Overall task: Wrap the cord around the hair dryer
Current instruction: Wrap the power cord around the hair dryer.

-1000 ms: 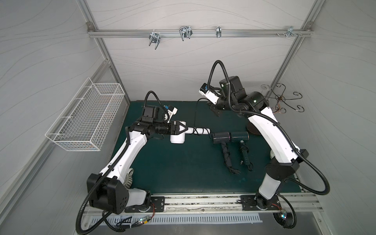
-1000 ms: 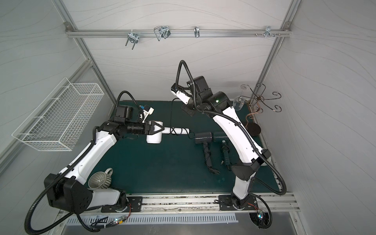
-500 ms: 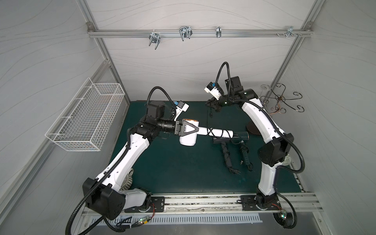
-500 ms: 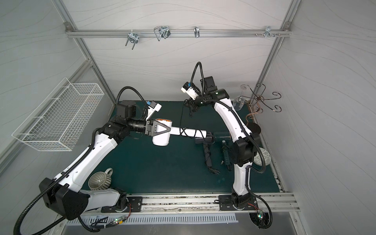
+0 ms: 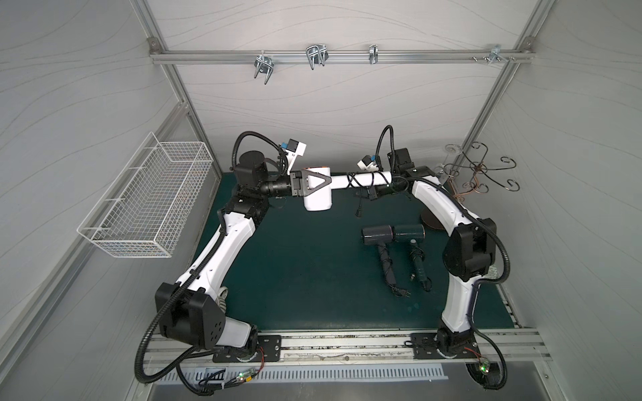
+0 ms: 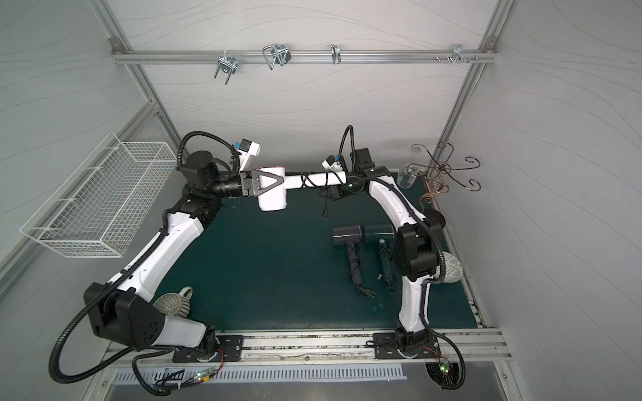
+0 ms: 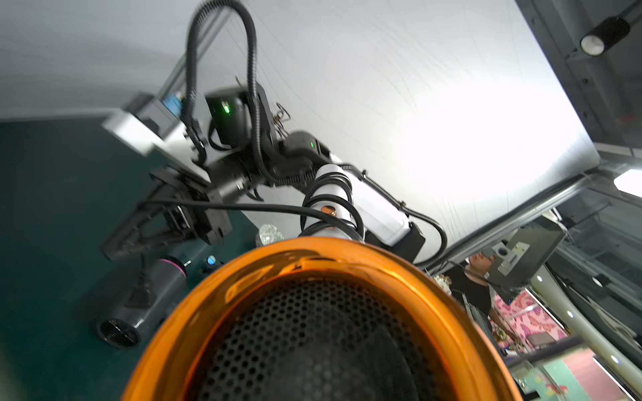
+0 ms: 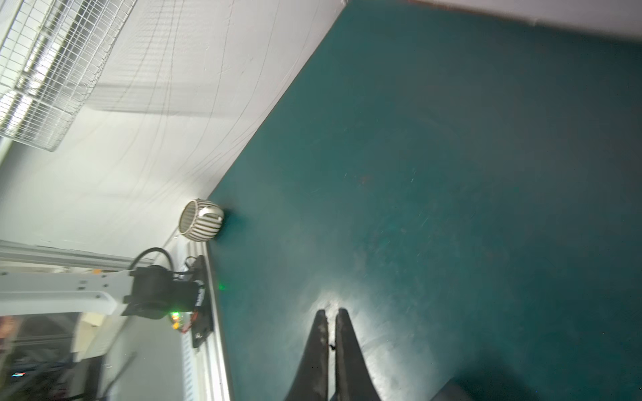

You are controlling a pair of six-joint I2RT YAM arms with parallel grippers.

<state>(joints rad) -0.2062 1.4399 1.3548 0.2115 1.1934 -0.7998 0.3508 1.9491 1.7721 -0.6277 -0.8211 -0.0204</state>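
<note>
Centre and lower left: green mat [image 5: 295, 277] lies bare in both top views, widest room for a gripper
Upper centre: white hair dryer [image 5: 318, 201] hangs in the air, handle bridging left arm [image 5: 225, 243] to right arm [image 5: 437, 198]; passage beneath it
Below the handle: cord [image 7: 243, 207] stretches to the right gripper [image 8: 331, 312], plug dangling above the mat
Right of centre: grey hair dryer [image 5: 377, 233] and green hair dryer [image 5: 410, 232] lie just beside each other, cords trailing toward the lower frame
Upper right corner: hook stand [image 5: 483, 170]
Left edge: wire basket [image 5: 149, 205] juts from the wall
Lower left corner: ribbed cup [image 6: 172, 305] beside the left arm's base
</note>
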